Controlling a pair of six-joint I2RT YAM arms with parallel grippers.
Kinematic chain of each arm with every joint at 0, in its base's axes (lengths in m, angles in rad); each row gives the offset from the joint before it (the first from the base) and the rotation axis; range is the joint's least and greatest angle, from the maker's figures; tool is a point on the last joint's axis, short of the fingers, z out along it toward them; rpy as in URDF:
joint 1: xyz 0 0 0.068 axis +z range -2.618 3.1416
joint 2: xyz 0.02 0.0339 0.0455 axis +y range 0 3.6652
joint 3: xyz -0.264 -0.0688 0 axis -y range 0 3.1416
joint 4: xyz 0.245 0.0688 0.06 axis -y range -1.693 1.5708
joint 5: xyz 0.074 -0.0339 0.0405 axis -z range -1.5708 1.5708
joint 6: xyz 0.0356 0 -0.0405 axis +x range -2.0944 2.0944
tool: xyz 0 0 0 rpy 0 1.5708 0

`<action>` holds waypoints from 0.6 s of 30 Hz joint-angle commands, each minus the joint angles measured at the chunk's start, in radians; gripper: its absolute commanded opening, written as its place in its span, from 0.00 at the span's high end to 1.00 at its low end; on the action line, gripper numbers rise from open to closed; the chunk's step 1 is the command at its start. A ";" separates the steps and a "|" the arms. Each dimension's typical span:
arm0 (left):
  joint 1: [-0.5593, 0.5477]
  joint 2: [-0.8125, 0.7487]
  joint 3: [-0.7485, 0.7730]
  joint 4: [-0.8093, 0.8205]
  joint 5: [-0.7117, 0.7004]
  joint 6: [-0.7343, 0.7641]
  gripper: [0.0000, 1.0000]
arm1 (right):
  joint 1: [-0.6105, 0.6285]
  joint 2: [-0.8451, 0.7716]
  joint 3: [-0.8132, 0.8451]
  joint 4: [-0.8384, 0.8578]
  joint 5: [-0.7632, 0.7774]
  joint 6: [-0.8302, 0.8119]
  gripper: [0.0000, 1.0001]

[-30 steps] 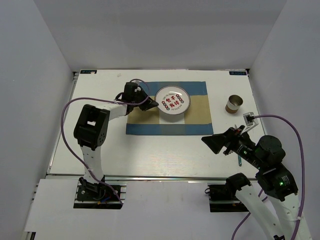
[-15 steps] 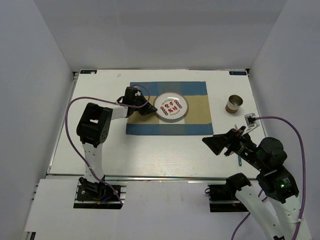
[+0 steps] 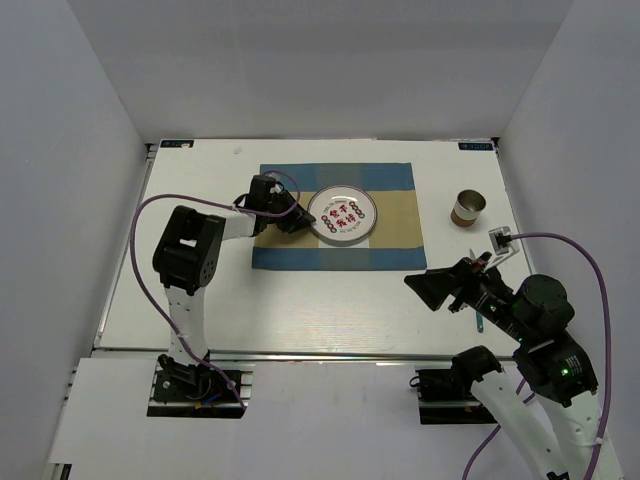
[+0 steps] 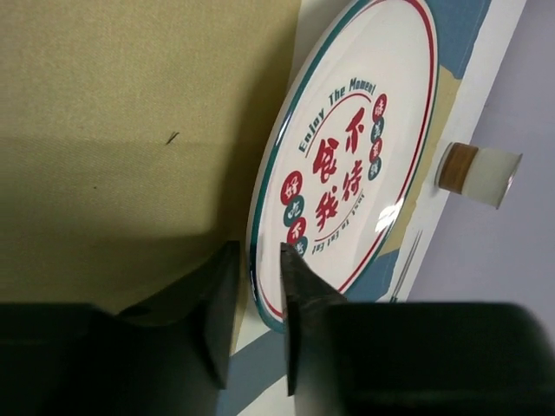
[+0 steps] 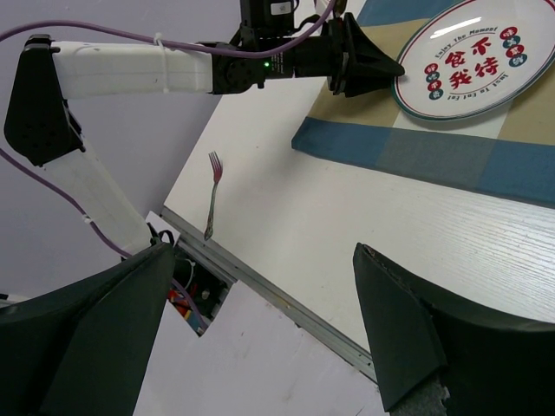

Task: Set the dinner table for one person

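The bench (image 3: 300, 310) is being spanned from above by both pairs of jaws. The left jaws are being held low over its far middle, at the left rim of the printed plate (image 3: 343, 214), which is lying flat on the blue-and-tan checked placemat (image 3: 335, 255). These jaws are being held narrowly parted. 1 finger (image 4: 312, 295) is sitting over the plate's face and the other over the placemat just outside the rim, with a slim gap showing beside the rim.

The right jaws are being held wide apart above the bench's near right part, with nothing between them. A fork (image 5: 212, 195) is lying on the bench below the left arm, near the edge rail. A cup (image 3: 467, 208) is standing on the bench right of the placemat, well apart from both jaws.

The bench is being seen as a white rectangular top with faint wood grain. It is being bordered by an aluminium rail (image 3: 300, 352) along its near edge and enclosed by white walls (image 3: 80, 200).
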 commanded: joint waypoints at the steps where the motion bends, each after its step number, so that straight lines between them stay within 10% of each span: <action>1: 0.005 -0.079 0.016 -0.038 -0.033 0.020 0.62 | -0.001 -0.004 -0.005 0.030 -0.017 -0.006 0.11; 6: 0.005 -0.156 0.020 -0.114 -0.097 0.036 0.02 | -0.001 0.014 -0.031 0.047 0.008 -0.022 0.11; 18: 0.005 -0.416 0.227 -0.774 -0.544 0.216 0.02 | -0.027 0.660 0.015 0.159 0.562 -0.057 0.11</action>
